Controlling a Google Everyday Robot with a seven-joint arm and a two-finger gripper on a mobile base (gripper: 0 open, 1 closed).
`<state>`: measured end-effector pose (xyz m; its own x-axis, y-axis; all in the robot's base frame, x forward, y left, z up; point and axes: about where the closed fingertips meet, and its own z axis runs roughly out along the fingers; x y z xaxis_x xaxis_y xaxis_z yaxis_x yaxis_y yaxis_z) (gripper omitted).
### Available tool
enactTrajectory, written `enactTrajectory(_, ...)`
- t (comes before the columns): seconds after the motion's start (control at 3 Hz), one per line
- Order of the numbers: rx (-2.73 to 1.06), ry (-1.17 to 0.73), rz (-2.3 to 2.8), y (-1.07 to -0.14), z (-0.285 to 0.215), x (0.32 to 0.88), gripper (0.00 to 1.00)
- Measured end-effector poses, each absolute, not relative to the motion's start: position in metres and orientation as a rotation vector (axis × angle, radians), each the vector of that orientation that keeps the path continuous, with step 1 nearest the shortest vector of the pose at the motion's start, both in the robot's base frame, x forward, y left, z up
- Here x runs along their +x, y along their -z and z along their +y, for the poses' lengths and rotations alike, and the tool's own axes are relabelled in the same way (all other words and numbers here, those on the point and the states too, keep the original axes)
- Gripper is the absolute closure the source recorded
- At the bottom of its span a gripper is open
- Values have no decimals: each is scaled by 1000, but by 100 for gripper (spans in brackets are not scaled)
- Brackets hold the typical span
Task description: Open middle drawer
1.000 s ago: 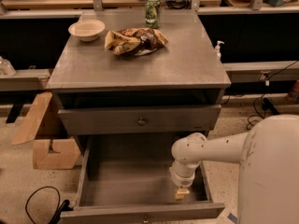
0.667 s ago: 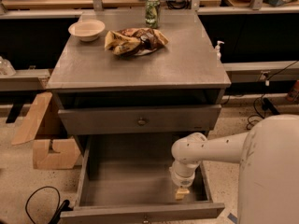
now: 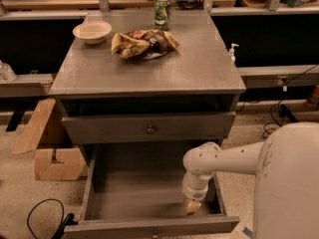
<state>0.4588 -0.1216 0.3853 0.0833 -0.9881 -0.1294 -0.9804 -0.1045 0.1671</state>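
Note:
The middle drawer (image 3: pixel 144 198) is pulled far out from the grey cabinet, and its plain grey inside shows. Its small brass knob (image 3: pixel 155 233) sits at the centre of the front, at the bottom edge of the view. My gripper (image 3: pixel 192 205) hangs from the white arm and points down inside this drawer, close to its right wall and just behind the front. Nothing shows in its hold. The drawer above (image 3: pixel 149 128), with its own brass knob, stands nearly shut under the cabinet top.
On the cabinet top (image 3: pixel 199 68) stand a white bowl (image 3: pixel 92 32), a crumpled snack bag (image 3: pixel 144 44) and a green can (image 3: pixel 162 13). Cardboard pieces (image 3: pixel 47 143) lie on the floor at the left, a black cable (image 3: pixel 45 218) at lower left. My white body (image 3: pixel 289 183) fills the lower right.

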Motion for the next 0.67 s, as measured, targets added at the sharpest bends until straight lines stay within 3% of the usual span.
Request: enactTrajectory(0.67,2326,255,-2044,-426,-136,481,95)
